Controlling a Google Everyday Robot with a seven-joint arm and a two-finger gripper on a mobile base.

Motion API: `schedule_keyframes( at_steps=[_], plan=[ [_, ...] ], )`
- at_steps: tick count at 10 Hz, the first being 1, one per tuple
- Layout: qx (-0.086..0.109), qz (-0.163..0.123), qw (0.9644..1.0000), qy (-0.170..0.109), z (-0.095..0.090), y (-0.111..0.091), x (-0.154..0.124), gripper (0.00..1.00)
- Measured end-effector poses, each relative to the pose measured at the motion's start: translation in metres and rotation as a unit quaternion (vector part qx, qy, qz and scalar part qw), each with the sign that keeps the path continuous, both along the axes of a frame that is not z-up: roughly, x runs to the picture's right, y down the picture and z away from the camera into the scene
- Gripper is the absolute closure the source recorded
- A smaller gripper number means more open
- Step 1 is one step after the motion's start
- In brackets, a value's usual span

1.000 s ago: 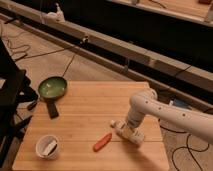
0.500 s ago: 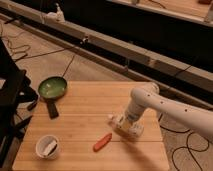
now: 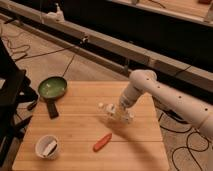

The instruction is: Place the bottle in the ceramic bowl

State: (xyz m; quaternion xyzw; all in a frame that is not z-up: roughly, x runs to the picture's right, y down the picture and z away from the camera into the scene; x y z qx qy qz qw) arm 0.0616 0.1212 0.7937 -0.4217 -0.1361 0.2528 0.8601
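The bottle (image 3: 106, 107) is pale with a white cap that points left. It sits sideways in my gripper (image 3: 119, 114), just above the middle right of the wooden table (image 3: 80, 130). The gripper hangs from the white arm (image 3: 165, 97) that reaches in from the right, and it is shut on the bottle. The ceramic bowl (image 3: 52, 88) is a green dish with a dark rim and a black handle toward the front. It stands at the table's far left corner, well to the left of the gripper.
An orange-red stick (image 3: 102, 142) lies on the table in front of the gripper. A white cup (image 3: 47, 146) with something in it stands at the front left. A dark frame (image 3: 10, 100) stands left of the table. Cables run across the floor behind.
The gripper has moved up and to the left over the table, away from the front right area, and the bottle has moved with it. The bowl, cup and stick have not moved.
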Motion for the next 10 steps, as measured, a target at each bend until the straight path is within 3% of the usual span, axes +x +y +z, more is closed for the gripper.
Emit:
schedule_keyframes(
  at_steps=[2, 4, 5, 10],
  plan=[
    [0.003, -0.013, 0.9980, -0.062, 0.001, -0.024, -0.052, 1.00],
    [0.010, -0.046, 0.9926, -0.112, -0.003, -0.033, -0.095, 1.00],
    [0.011, -0.055, 0.9910, -0.122, -0.005, -0.033, -0.103, 1.00],
    [0.010, -0.055, 0.9911, -0.121, -0.004, -0.032, -0.102, 1.00]
  ],
)
